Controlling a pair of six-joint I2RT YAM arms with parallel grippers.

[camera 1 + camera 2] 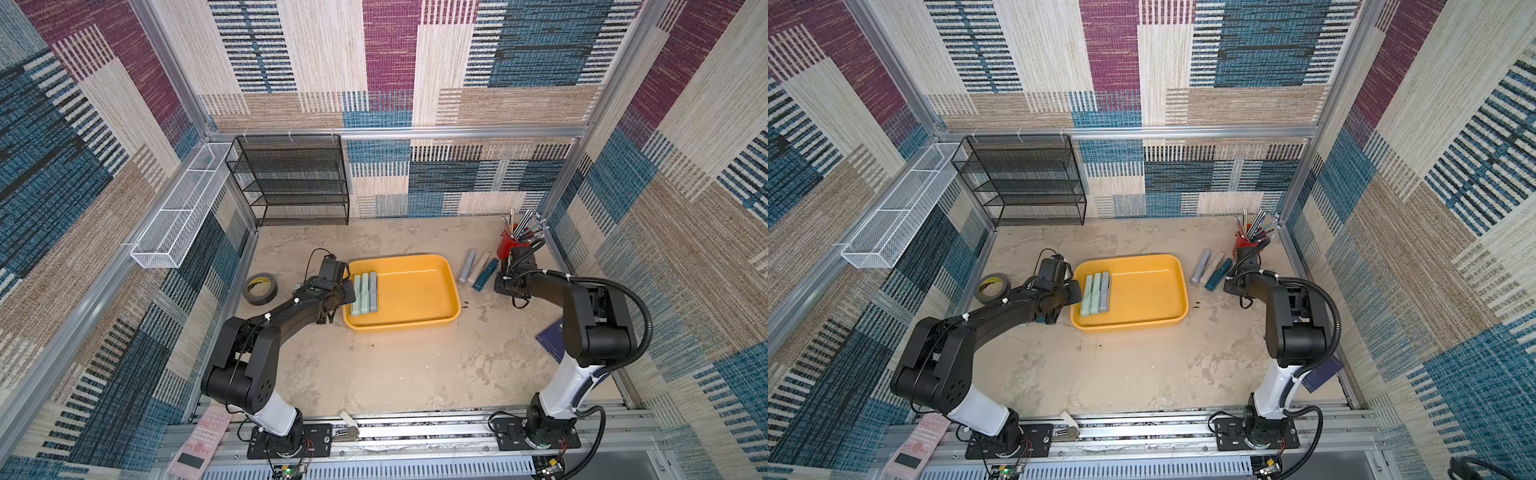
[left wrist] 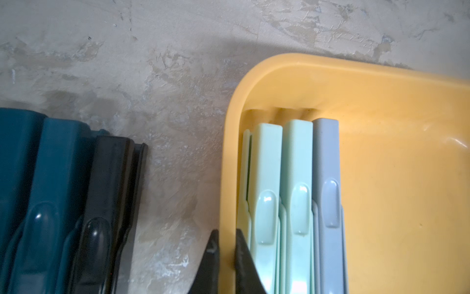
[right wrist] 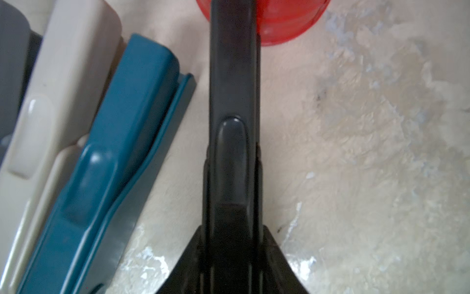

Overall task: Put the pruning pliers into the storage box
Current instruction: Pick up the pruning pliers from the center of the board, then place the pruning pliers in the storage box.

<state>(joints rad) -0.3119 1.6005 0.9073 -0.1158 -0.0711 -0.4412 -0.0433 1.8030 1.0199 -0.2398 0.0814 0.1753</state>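
- My right tool (image 3: 232,229) is closing on the black pliers (image 3: 232,76). They lie on the surface just beside the teal pliers (image 3: 122,127), far end by the red cup (image 3: 287,23), well apart from the storage box (image 1: 415,259).
- My hold looks to be far back, so the long bar may twist, or knock the cup as I lift.
- My left tool (image 2: 226,236) is pressed together on the box's wall. A tug could drag the box and jostle the three pliers (image 2: 292,178) inside.

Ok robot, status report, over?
Left gripper shut on storage box rim. Right gripper closing on black pliers. Three pliers in box. Red cup close by.
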